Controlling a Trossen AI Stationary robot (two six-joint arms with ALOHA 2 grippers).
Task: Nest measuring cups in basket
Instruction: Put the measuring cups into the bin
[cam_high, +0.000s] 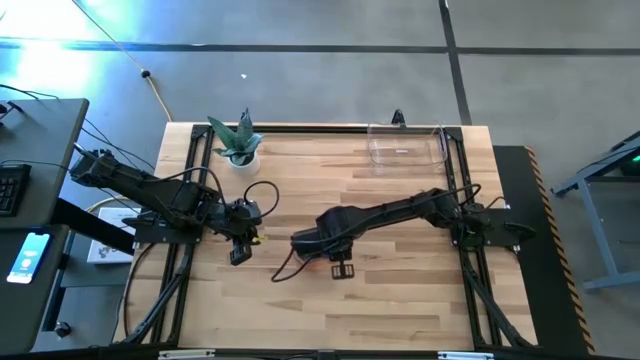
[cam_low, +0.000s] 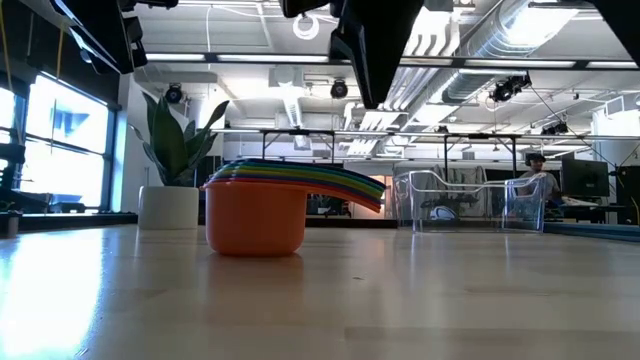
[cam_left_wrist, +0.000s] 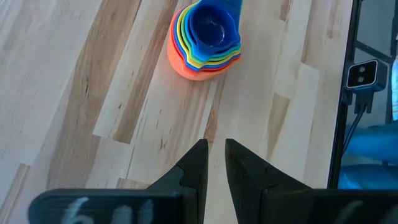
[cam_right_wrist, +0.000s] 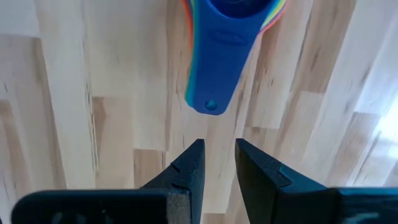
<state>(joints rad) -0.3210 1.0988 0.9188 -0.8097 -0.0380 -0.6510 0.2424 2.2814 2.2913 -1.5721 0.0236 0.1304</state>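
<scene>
The measuring cups (cam_low: 255, 215) stand nested in one stack on the wooden table, orange outermost and blue (cam_left_wrist: 208, 28) innermost, resting on the orange cup's bottom. Their flat handles (cam_low: 345, 187) fan out to one side, clear of the table. My right gripper (cam_right_wrist: 219, 158) hangs above the handles' free end (cam_right_wrist: 211, 102), pointing down, narrowly open with nothing between its fingers. My left gripper (cam_left_wrist: 216, 162) waits left of the stack, tilted down toward it, also narrowly open on nothing. The clear basket (cam_high: 405, 148) sits at the table's far right.
A white pot with a green plant (cam_high: 238, 140) stands at the far left of the table. Bare wood (cam_high: 400, 310) lies along the near edge and between the stack and the basket. My right arm (cam_high: 400, 212) stretches across the table's middle.
</scene>
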